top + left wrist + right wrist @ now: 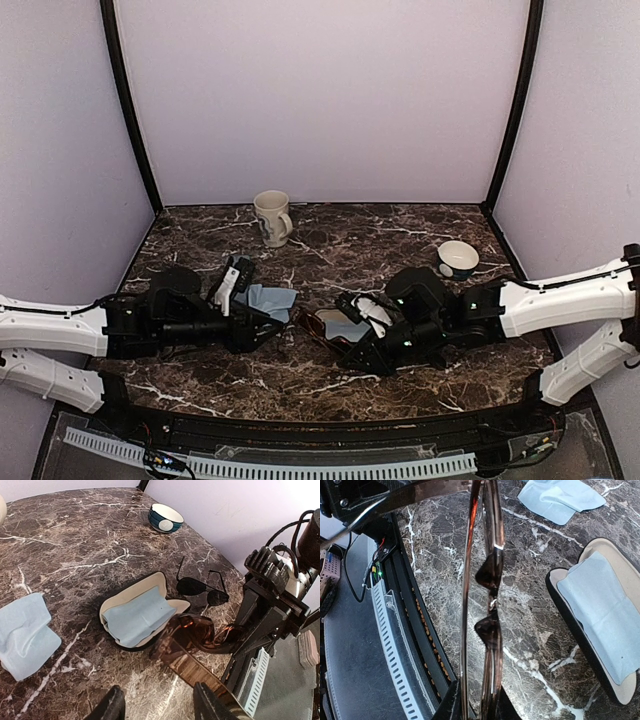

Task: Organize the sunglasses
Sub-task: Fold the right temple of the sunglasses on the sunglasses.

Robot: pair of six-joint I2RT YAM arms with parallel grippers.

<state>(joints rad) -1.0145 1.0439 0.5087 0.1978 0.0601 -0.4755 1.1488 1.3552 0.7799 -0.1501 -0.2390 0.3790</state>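
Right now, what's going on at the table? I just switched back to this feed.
The right gripper is shut on the brown sunglasses, holding them right beside the open case, which has a blue cloth lying inside. The left gripper is open near that pair's temple and grips nothing. A second pair, thin-framed dark sunglasses, lies unfolded on the table just past the case. Neither pair is in a case yet.
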